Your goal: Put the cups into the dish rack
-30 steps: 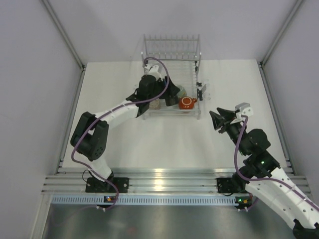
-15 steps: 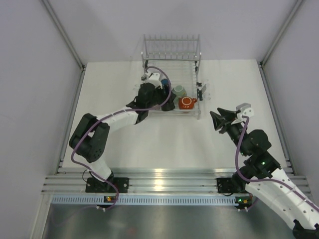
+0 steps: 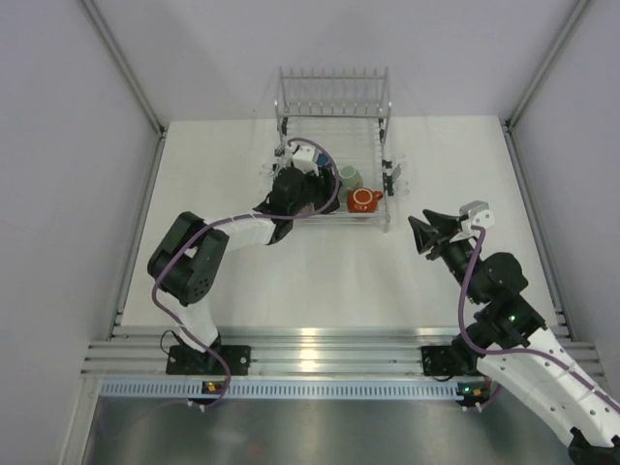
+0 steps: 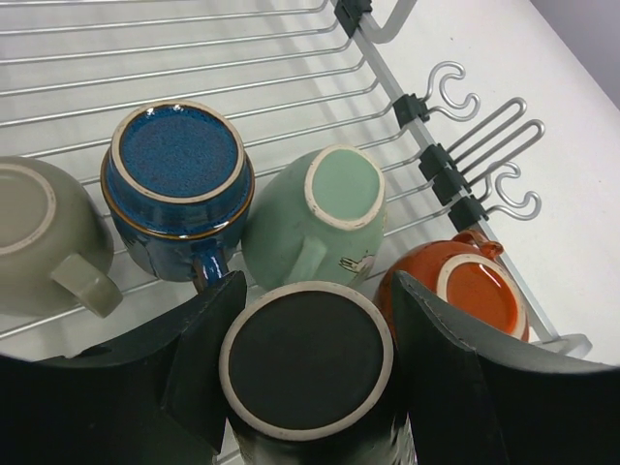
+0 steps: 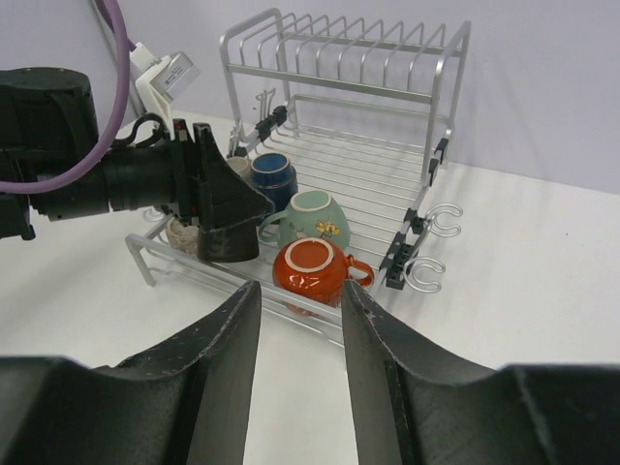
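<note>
The wire dish rack [image 3: 334,92] stands at the table's far middle. Upside down in it are a dark blue mug [image 4: 179,179], a mint-green mug [image 4: 325,213], an orange-brown mug [image 4: 465,291] and a beige mug [image 4: 39,242]. My left gripper [image 4: 318,283] is shut on an upturned black mug [image 4: 305,363] at the rack's near edge, next to the orange-brown one. A second pale mug [image 5: 177,232] peeks out behind the black mug [image 5: 230,240]. My right gripper [image 3: 418,235] is open and empty, over the table to the right of the rack.
Hooks [image 5: 431,247] stick out from the rack's right side. The rack's upright tines [image 5: 339,48] are at its far end. Grey walls and metal rails [image 3: 126,87] border the white table [image 3: 291,281].
My left gripper has shifted and lowered in the rack's near part with the black mug. The mint-green mug, partly covered a second ago, now shows. The right arm has not moved.
</note>
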Robot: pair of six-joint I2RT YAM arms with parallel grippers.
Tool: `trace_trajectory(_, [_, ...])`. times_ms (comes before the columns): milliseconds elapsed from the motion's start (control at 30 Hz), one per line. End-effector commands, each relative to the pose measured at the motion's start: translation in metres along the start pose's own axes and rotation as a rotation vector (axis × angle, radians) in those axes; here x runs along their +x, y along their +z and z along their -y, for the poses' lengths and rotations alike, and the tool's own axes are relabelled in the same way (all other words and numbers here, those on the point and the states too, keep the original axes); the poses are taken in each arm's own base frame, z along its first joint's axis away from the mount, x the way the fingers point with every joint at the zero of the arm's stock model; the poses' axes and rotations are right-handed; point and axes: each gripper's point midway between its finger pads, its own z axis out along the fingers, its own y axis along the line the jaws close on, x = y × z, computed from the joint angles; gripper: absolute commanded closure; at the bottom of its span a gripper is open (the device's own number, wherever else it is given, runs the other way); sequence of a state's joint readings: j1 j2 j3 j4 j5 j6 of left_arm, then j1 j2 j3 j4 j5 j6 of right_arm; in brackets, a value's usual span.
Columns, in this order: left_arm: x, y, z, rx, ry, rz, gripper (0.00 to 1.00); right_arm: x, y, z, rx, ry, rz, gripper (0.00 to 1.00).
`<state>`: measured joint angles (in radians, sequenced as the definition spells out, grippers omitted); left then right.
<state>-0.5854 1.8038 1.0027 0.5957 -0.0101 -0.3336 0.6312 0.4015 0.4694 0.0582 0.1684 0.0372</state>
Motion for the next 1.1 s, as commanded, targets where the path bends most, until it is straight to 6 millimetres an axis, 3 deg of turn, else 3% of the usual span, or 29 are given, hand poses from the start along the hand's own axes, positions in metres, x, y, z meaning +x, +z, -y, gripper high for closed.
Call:
trace_trajectory(0, [-0.024, 0.006, 0.003, 0.009, 0.047, 0.119, 1.00, -0.006, 0.000, -0.001, 0.000, 0.007, 0.022, 0.61])
trace_trajectory(333, [-0.015, 0.012, -0.003, -0.027, 0.145, 0.180, 1.00, -0.005, 0.001, -0.001, 0.002, 0.007, 0.022, 0.60])
trace_trajectory(533, [-0.004, 0.017, 0.008, -0.028, 0.204, 0.204, 1.00, -0.001, 0.003, -0.001, 0.002, 0.004, 0.015, 0.60])
trace_trajectory(800, [0.020, 0.005, 0.009, -0.116, 0.301, 0.207, 1.00, 0.005, 0.007, -0.004, -0.010, -0.001, -0.001, 0.59])
trace_trajectory(933, [0.023, -0.001, 0.004, -0.164, 0.297, 0.230, 1.00, 0.007, 0.008, -0.005, -0.014, -0.002, -0.009, 0.58])
trace_trajectory(1033, [0.023, -0.004, 0.000, -0.197, 0.288, 0.233, 0.89, 0.008, 0.009, -0.005, -0.014, -0.002, -0.012, 0.58])
trace_trajectory(1067, [0.023, -0.005, 0.000, -0.200, 0.288, 0.233, 0.75, 0.009, 0.009, -0.005, -0.015, -0.003, -0.013, 0.58])
